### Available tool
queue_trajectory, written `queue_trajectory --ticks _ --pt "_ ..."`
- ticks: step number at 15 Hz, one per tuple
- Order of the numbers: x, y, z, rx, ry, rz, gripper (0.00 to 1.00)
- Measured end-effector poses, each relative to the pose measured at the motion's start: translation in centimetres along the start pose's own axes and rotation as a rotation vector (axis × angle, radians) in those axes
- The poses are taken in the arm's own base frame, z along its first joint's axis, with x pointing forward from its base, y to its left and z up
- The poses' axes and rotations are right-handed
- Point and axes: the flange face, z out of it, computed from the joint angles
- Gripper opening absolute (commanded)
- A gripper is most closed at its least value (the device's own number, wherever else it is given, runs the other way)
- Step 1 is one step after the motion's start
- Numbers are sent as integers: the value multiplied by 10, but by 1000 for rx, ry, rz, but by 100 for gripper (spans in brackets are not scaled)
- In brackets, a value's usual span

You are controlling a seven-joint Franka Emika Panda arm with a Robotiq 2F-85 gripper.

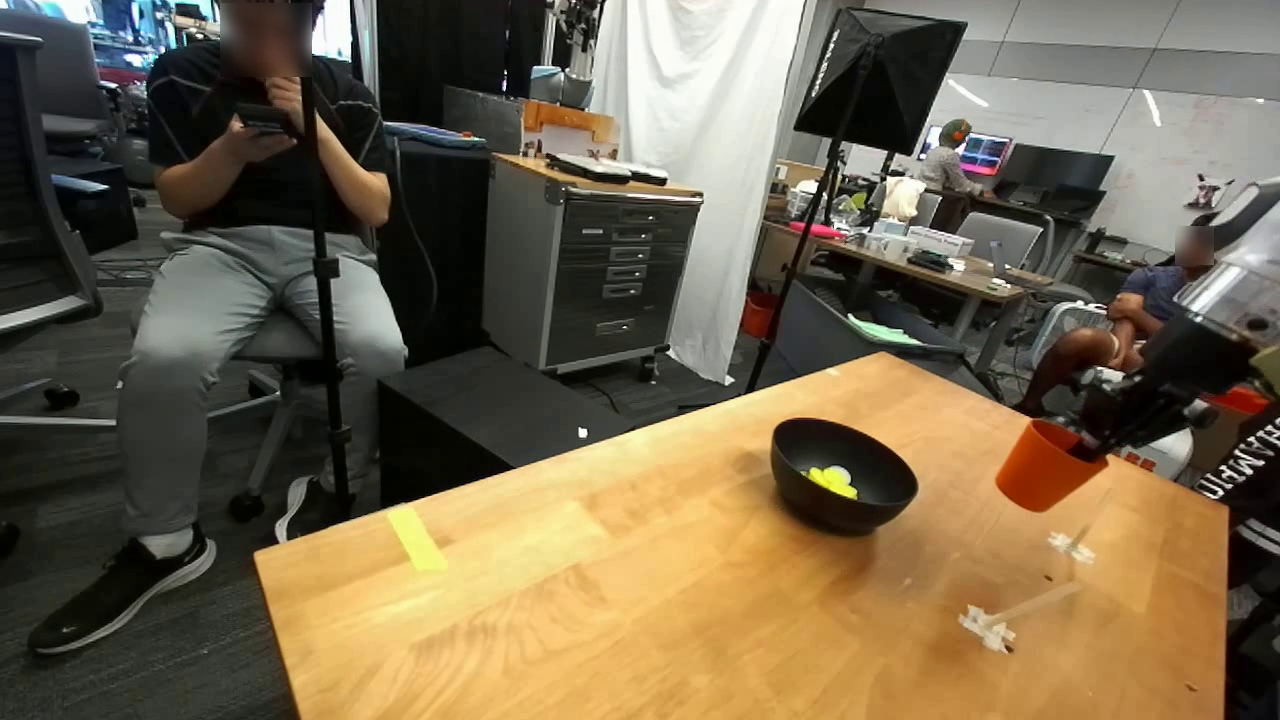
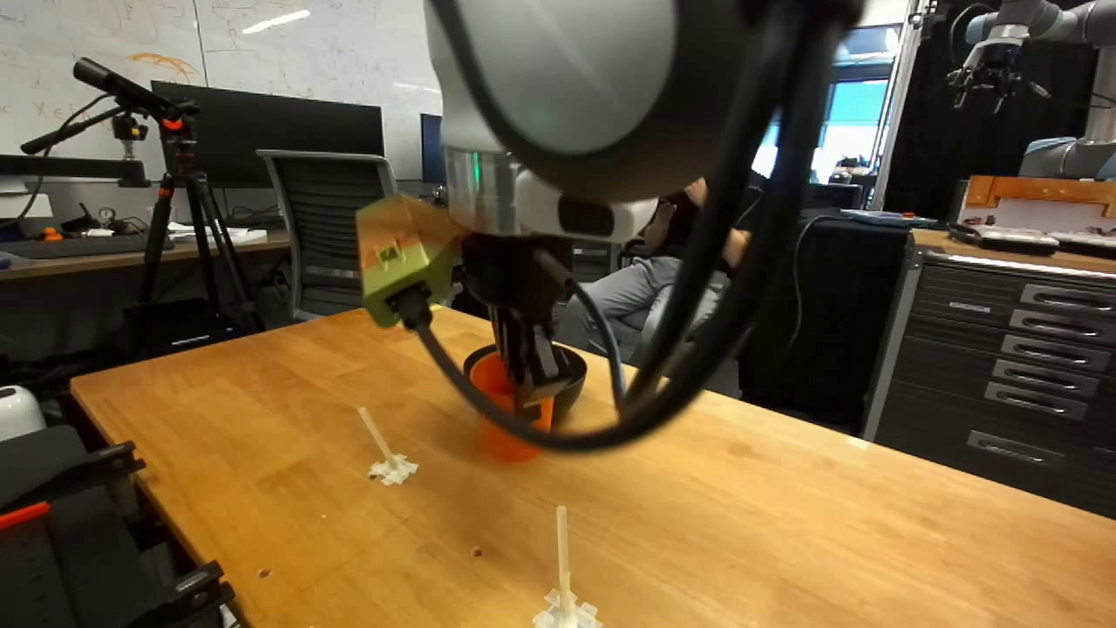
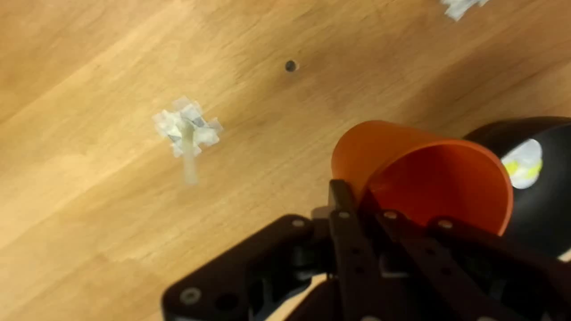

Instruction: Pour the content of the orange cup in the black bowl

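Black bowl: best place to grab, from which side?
I'd pinch the black bowl by its rim on the side facing the arm, coming from above and straddling the edge. It stands upright, open side up, and the rim looks thin. The yellow and white pieces lie low inside, likely out of the way. The pincer is holding the orange cup, so set that down first.

The wooden table (image 1: 620, 590) carries the black bowl (image 1: 835, 517), yellow tape (image 1: 417, 538) and white tape (image 1: 988, 630)
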Motion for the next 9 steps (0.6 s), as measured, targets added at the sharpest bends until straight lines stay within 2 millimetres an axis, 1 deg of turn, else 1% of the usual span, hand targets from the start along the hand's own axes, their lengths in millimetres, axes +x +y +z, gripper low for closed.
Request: queue_trajectory --ticks 4,5,6,7,8,9 --pt "40 -38 -59 52 -68 0 1" --pt "50 -47 -68 43 -63 -2 1" --pt "56 -54 -69 23 -57 -8 1" --pt "58 -61 -66 8 -62 -13 1" --pt "61 -65 -61 8 -64 -24 1" --pt "64 -64 -57 1 -70 -28 1"
